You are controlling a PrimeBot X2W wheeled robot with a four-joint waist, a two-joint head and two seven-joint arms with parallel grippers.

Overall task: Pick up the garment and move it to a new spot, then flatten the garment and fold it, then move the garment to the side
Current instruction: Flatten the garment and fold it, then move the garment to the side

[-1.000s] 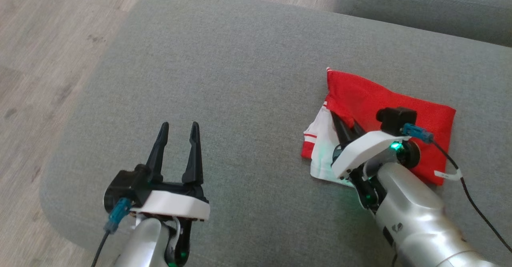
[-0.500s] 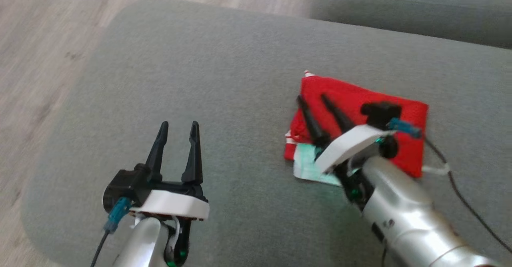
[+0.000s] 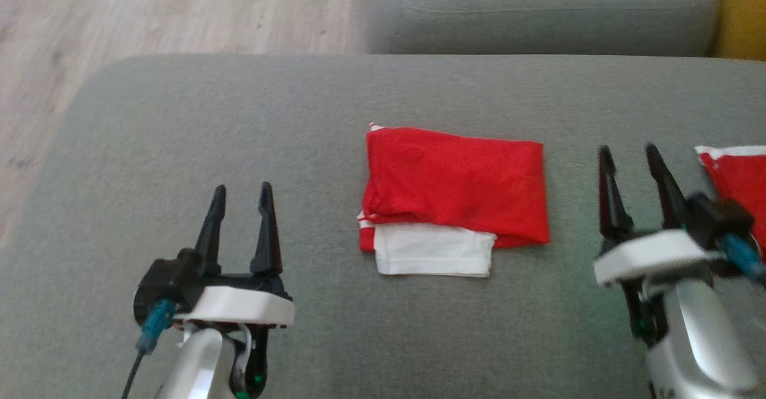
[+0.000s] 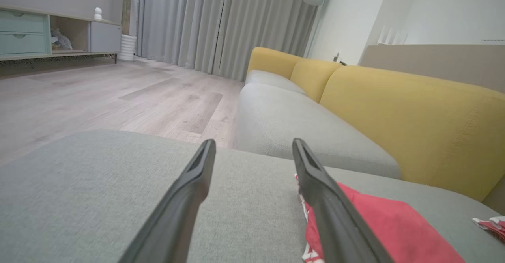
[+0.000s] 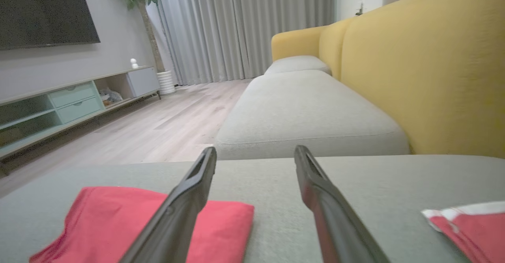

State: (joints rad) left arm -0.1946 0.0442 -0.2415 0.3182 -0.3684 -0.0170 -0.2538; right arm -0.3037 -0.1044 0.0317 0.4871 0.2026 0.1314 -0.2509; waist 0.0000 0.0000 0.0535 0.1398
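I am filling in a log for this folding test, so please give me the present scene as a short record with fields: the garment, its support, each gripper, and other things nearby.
garment: red and white garment, folded into a rectangle, lying flat
support: grey cushion
left gripper: open, empty, left of the garment, apart from it
right gripper: open, empty, right of the garment, apart from it
nearby: second red garment with white trim at the right edge; wooden floor beyond the cushion

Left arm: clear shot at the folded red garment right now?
Probably yes. The left tool is open, the folded red garment lies flat to its right, and bare grey cushion lies between them.
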